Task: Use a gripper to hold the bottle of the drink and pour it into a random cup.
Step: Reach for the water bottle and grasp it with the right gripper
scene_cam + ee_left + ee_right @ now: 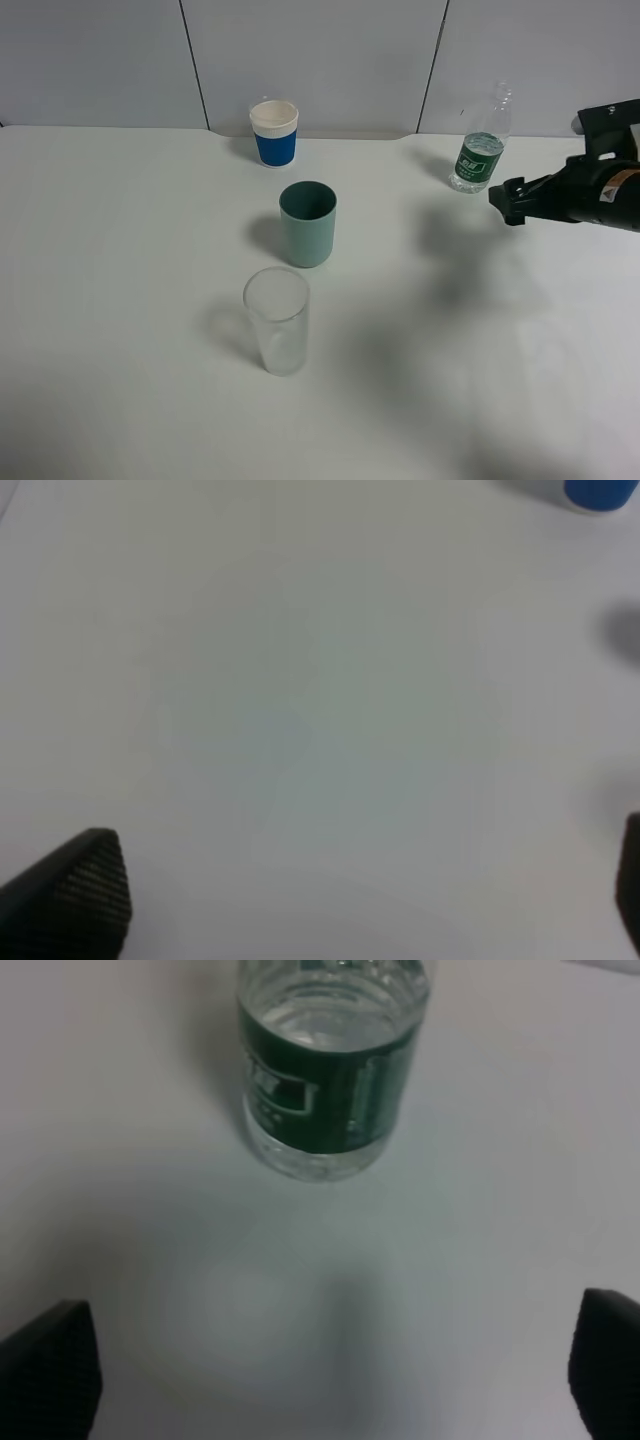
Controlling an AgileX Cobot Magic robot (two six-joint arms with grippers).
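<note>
The bottle of the drink stands upright at the back right of the white table, clear with a dark green label. In the right wrist view the bottle stands ahead of the open jaws, apart from them. My right gripper hovers just right of and in front of the bottle, open and empty. The teal-green cup stands upright mid-table. My left gripper is open over bare table; its arm is out of the exterior high view.
A blue-and-white paper cup stands at the back, behind the teal cup; its blue base shows in the left wrist view. A clear glass tumbler stands in front of the teal cup. Grey wall panels back the table.
</note>
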